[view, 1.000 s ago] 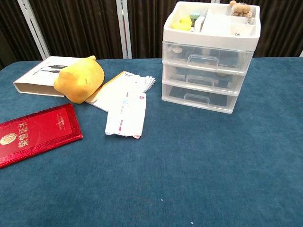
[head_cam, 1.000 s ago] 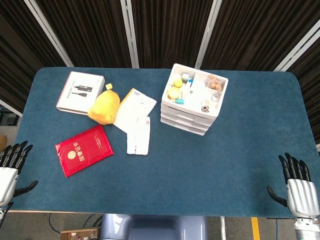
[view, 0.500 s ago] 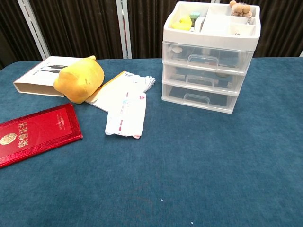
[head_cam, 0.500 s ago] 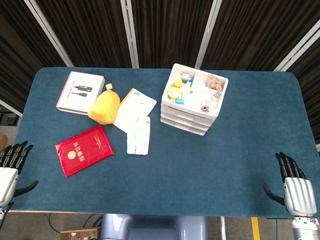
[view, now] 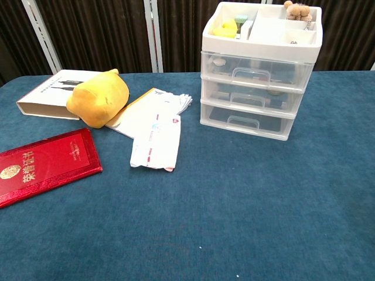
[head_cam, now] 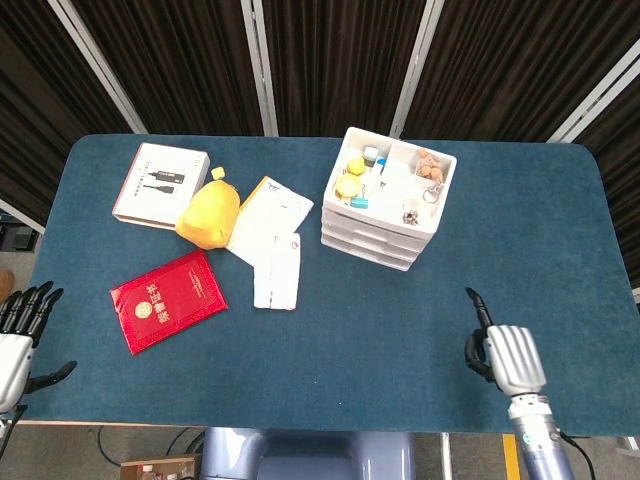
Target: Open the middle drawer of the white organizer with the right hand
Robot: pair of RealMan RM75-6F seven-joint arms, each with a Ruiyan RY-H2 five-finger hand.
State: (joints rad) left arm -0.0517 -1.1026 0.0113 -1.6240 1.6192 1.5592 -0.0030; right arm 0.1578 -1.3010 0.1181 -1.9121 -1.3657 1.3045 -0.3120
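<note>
Seen from the head view, the right hand [head_cam: 505, 356] hangs over the near right part of the blue table [head_cam: 560, 230], back upward, one finger pointing toward the far side and the others curled under; it holds nothing. At the near left corner the left hand [head_cam: 18, 330] sits just off the table edge, fingers straight and close together, thumb out to the side, also holding nothing. Well beyond the right hand, the white organizer [head_cam: 385, 200] stands right of center toward the far edge, its top tray full of small items. Left of it lie some papers [head_cam: 270, 225], a yellow plush toy [head_cam: 208, 212], a white box [head_cam: 160, 184] and a red booklet [head_cam: 167, 299].

From the chest view, neither hand shows. The organizer [view: 258, 73] stands at the far right with all three clear drawers pushed in; the middle drawer [view: 252, 95] is closed flush, its handle facing the camera. The papers [view: 153, 126], plush toy [view: 98, 97], box [view: 50, 93] and booklet [view: 44, 164] lie to the left.
</note>
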